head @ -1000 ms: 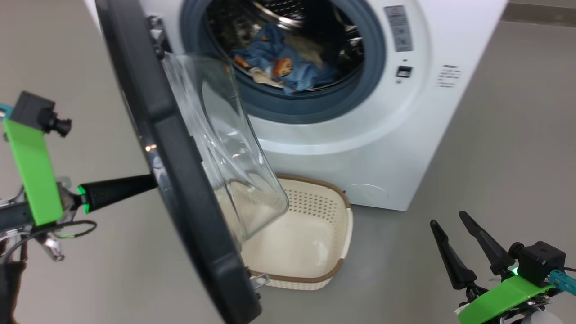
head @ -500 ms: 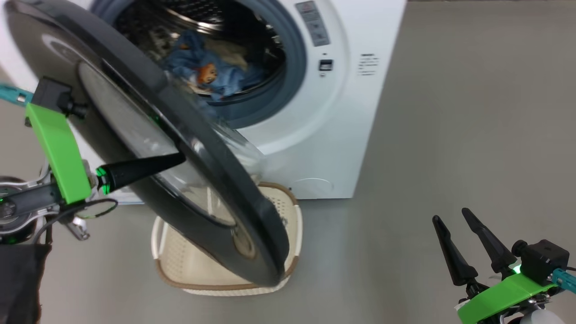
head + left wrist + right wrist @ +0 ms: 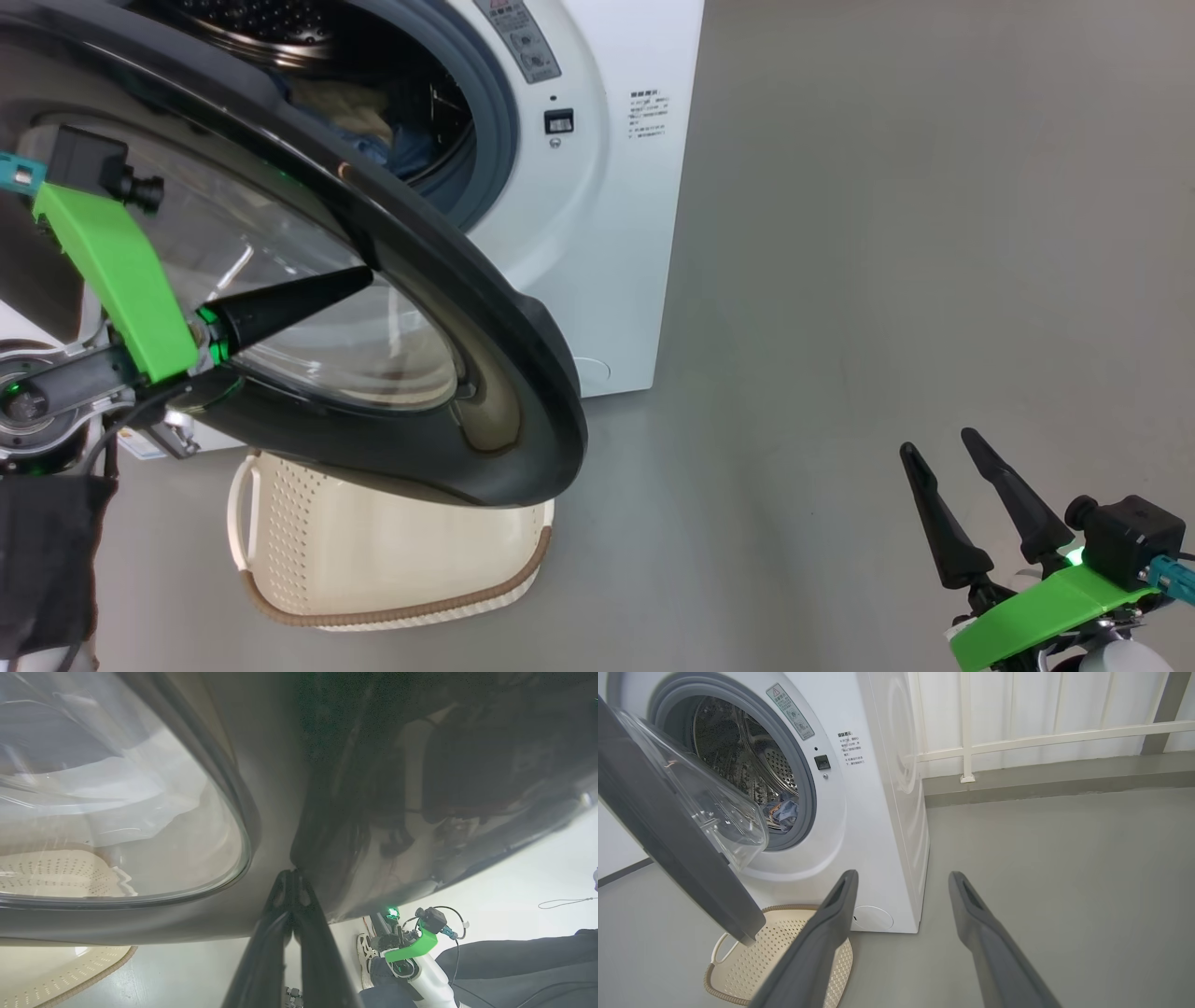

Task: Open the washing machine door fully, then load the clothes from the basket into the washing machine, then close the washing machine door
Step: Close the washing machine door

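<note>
Up front, left tool [image 3: 364, 273] clenched shut, fingers pinched together, nothing between them. Tip up against the outer face of the door [image 3: 523, 373], on the glossy black rim [image 3: 280, 788] just beside the edge of the glass [image 3: 117, 788], going by the left wrist view. Door standing part-open, swung out from the washer [image 3: 597, 233] and angled across its mouth, lower edge hanging above the basket [image 3: 401, 611]. Basket down on the floor [image 3: 840, 280], right in front of the washer, partly hidden under the door, one pale handle poking out at its left side. And the clothes [image 3: 345, 110]? In the drum [image 3: 738, 742] already: blue and cream cloth peeking past the door's top edge in the head view, a small blue bundle low in the drum from the right wrist view. Grey gasket [image 3: 495, 140] ringing the opening. Over on the other side, right tool [image 3: 936, 441] released, fingers spread wide, grasping nothing, hovering low above the floor, well apart from washer, door and basket. Fingers aimed toward the washer's front corner in its own view, basket showing just beneath the left finger there.
</note>
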{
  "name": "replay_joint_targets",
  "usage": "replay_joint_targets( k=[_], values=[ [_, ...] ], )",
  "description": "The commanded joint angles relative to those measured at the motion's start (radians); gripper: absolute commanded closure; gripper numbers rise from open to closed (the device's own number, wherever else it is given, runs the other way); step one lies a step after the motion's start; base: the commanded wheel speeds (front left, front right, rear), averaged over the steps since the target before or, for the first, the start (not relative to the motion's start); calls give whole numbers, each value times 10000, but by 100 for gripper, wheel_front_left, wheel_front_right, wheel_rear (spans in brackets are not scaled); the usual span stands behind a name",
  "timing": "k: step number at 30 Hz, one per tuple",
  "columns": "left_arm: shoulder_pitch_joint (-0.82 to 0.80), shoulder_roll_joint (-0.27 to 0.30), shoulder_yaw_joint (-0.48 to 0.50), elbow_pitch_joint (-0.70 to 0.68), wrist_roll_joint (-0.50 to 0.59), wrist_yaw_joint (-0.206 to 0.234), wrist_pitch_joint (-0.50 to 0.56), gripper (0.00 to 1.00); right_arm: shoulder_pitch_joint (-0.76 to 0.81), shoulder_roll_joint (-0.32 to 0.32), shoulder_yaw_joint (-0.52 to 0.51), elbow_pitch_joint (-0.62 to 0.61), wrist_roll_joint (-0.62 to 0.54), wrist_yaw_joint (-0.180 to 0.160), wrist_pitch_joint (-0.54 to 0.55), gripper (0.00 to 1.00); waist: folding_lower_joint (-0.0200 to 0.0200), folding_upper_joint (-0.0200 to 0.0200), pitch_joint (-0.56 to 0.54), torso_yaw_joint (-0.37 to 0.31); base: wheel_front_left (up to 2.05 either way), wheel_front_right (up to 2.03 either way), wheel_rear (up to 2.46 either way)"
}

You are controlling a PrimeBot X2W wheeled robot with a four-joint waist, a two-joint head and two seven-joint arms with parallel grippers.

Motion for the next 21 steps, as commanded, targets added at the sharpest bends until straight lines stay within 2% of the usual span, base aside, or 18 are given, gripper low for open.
replay_joint_targets(
  k=[1, 10, 11, 12, 13, 21],
  values=[
    [-365, 468, 346, -181, 126, -72, -87, 100, -198, -87, 107, -250, -115, 14, -48, 0, 0, -1, 35, -15, 0, 0, 0],
    [217, 614, 401, -205, -5, -96, -308, 100, -226, -91, 150, -224, -126, 14, -48, 0, 0, -1, -72, 350, 0, 0, 0],
    [341, 657, 392, -244, 34, -98, -374, 95, -215, -99, 142, -212, -124, 14, -48, 0, 0, -1, -110, 403, 0, 0, 0],
    [488, 692, 365, -296, 60, -99, -432, 41, -194, -108, 133, -200, -122, 14, -48, 0, 0, -1, -147, 449, 0, 0, 0],
    [655, 726, 335, -380, 25, -99, -448, 0, -170, -118, 136, -199, -121, 14, -48, 0, 0, -1, -178, 484, 0, 0, 0],
    [2085, 969, 519, -691, -13, -102, -1431, 0, -6, -194, 168, -223, -111, 14, -48, 0, 0, -1, -357, 709, 0, 0, 0]
  ],
)
